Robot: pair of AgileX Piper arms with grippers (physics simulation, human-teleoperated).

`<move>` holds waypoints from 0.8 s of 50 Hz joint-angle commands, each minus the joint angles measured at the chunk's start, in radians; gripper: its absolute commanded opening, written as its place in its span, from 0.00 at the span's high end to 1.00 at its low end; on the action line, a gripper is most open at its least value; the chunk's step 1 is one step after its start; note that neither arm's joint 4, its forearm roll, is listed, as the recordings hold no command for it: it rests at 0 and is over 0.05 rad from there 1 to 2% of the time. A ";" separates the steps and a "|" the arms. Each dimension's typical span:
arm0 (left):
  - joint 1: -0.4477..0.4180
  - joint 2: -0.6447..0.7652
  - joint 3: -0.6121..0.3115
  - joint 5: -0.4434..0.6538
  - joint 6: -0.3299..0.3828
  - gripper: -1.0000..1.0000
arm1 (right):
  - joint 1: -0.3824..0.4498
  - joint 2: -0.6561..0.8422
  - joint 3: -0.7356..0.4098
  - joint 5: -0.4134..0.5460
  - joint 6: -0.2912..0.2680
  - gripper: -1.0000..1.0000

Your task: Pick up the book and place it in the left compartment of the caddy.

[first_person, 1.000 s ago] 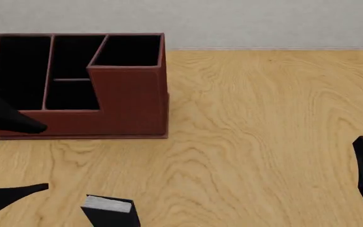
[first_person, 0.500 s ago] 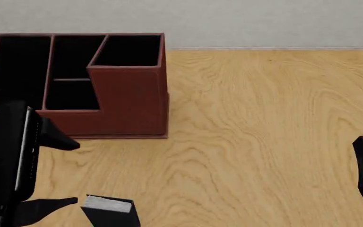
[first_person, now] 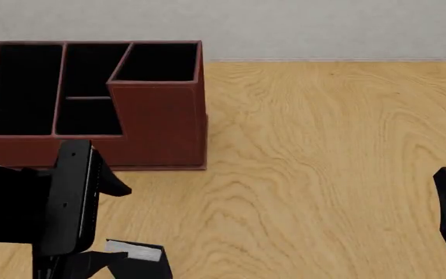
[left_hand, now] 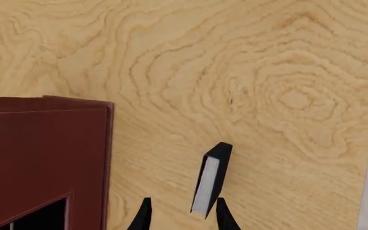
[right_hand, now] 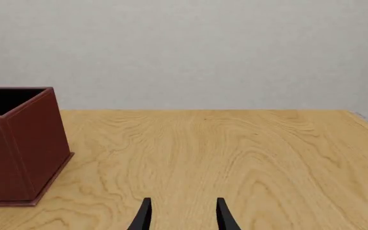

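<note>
The left claw (left_hand: 180, 215) is spread open above the book (left_hand: 211, 178), which stands on its edge on the desk (first_person: 324, 145) near the front, well short of the caddy (first_person: 157, 122). The approach looks in hand: next the claw should descend with its fingers either side of the covers. The left compartment (first_person: 21, 87) is free. The right claw (right_hand: 180, 215) hangs open, far right.

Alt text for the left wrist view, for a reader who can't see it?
The left gripper hangs open above a wooden table, its two black fingertips either side of the near end of a small black book standing on edge, pale pages showing. The reddish-brown caddy sits beside it, apart from the book.
</note>
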 commanded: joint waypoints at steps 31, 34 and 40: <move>-0.155 0.184 0.016 -0.130 -0.176 0.00 | 0.000 -0.003 0.002 0.001 0.000 0.00; -0.157 0.191 0.028 -0.142 -0.184 0.00 | 0.000 -0.003 0.002 0.001 0.000 0.00; -0.163 0.208 0.044 -0.161 -0.205 0.00 | 0.000 -0.003 0.002 0.001 0.000 0.00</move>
